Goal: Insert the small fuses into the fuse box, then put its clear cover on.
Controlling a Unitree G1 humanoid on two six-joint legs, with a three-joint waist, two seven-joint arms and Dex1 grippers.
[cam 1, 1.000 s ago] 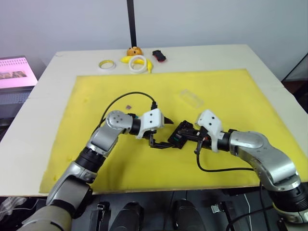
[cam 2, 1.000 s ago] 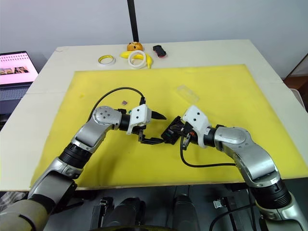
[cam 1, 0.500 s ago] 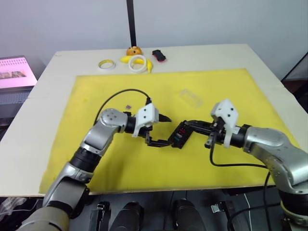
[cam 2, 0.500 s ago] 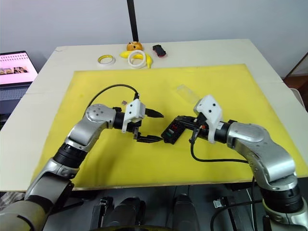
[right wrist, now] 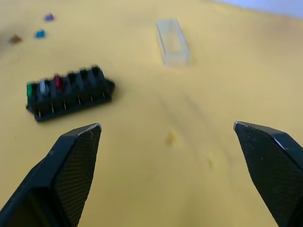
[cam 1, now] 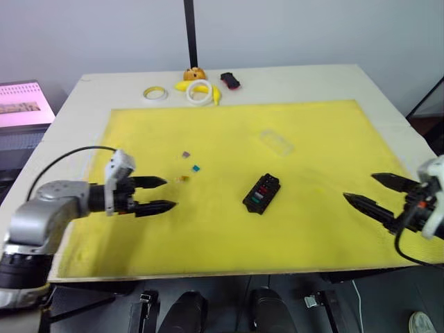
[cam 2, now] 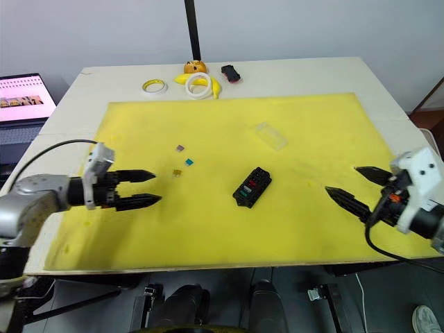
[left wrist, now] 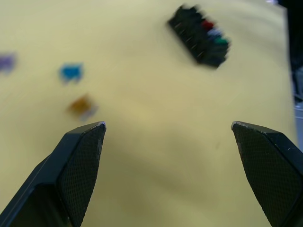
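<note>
The black fuse box (cam 1: 261,193) lies free at the middle of the yellow mat (cam 1: 312,229), with green, grey and red small fuses (right wrist: 43,88) seated at one end. Three loose small fuses lie to its left: purple (cam 1: 185,154), blue (cam 1: 196,168) and orange (cam 1: 182,178). The clear cover (cam 1: 275,141) rests on the mat behind the box. My left gripper (cam 1: 170,193) hovers open near the mat's left side, just left of the loose fuses, holding nothing. Far to the right, my right gripper (cam 1: 361,186) stands open and empty.
Along the table's far edge sit a yellowish tape ring (cam 1: 153,92), a white tape ring (cam 1: 199,91) on a banana, a small orange object (cam 1: 195,73) and a black and red toy car (cam 1: 229,80). A laptop (cam 1: 21,104) stands off the left side.
Both arms have pulled away from the fuse box, left arm leftwards, right arm rightwards. The right gripper went from shut to open. The box now lies alone on the mat.
</note>
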